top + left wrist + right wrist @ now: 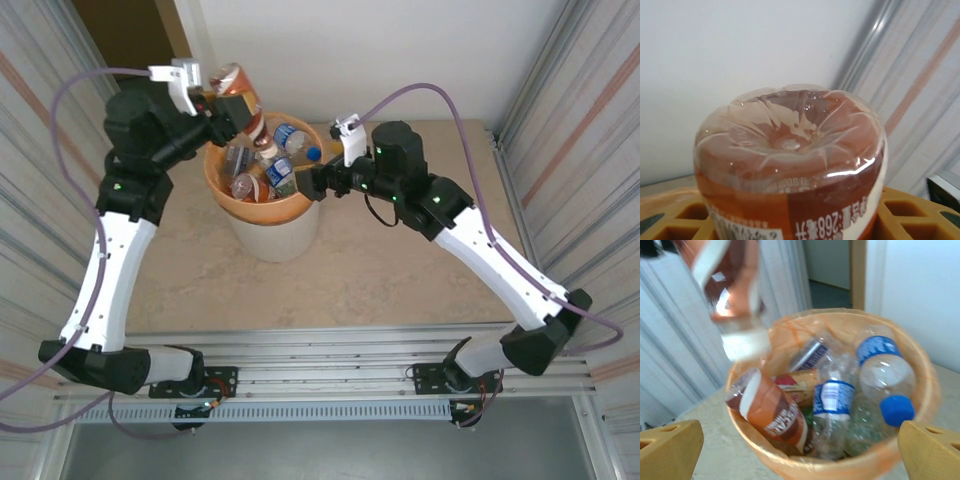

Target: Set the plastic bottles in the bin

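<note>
Watching this from the side of the room, I'd say it's nearly wrapped up. The left pincer is clamped on a brown-labelled bottle. It looks like the cap end hangs down, though that bit is blurry. The bin sits just below that pincer, so the bottle is up over the far-left rim, not inside yet.

The right pincer has its jaws spread wide with nothing between them. It's on the move right by the rim, with the bin's mouth straight ahead of its fingers. In front of and below it the bin is well stocked. There's a blue-capped bottle off to its right, a clear blue-labelled one dead ahead and another brown one leaning to its left. More crumpled clear ones sit underneath.

Looking over the table, the bottle in the left pincer is the only one I can spot outside the bin. My guess is one bottle is left to let go over the opening, then done, unless something's hiding behind the bin
</note>
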You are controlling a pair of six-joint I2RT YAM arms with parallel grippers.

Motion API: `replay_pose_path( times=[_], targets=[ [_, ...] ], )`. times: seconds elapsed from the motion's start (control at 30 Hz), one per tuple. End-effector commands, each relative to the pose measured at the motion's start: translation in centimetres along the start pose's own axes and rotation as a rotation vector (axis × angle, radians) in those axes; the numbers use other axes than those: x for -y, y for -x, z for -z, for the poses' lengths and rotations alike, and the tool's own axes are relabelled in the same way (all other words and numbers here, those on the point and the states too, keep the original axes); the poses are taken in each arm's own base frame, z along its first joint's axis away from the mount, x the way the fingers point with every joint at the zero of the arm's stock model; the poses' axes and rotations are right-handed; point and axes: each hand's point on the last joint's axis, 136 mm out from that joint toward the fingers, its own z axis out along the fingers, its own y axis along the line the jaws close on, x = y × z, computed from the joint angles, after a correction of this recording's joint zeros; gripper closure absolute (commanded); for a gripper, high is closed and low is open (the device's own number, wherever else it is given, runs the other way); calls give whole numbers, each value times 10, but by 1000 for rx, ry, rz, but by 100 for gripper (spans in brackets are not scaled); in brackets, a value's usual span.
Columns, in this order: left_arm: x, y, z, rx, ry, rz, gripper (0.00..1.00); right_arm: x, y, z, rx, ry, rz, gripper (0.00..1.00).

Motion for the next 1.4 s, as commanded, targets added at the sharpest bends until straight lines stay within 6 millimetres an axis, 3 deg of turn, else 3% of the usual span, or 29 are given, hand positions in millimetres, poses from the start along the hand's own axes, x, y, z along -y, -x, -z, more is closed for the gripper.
replay_pose_path(
  times=[0.0,0.5,0.9,1.23,1.37],
  targets=[
    [-22,-7,7,-89,62,-22,97,22,3,22,31,-130,18,2],
    [-93,-34,-5,-428,252,-226,97,55,-26,21,-42,-270,-33,2],
    [-115,-75,-10,-614,220,-294,94,67,-37,17,-66,-300,-82,2],
    [-126,-101,-22,-682,179,-229,93,69,-43,12,-80,-302,-92,2],
    [-132,-117,-24,-732,183,-191,85,70,-43,12,-80,-302,-94,2]
  ],
)
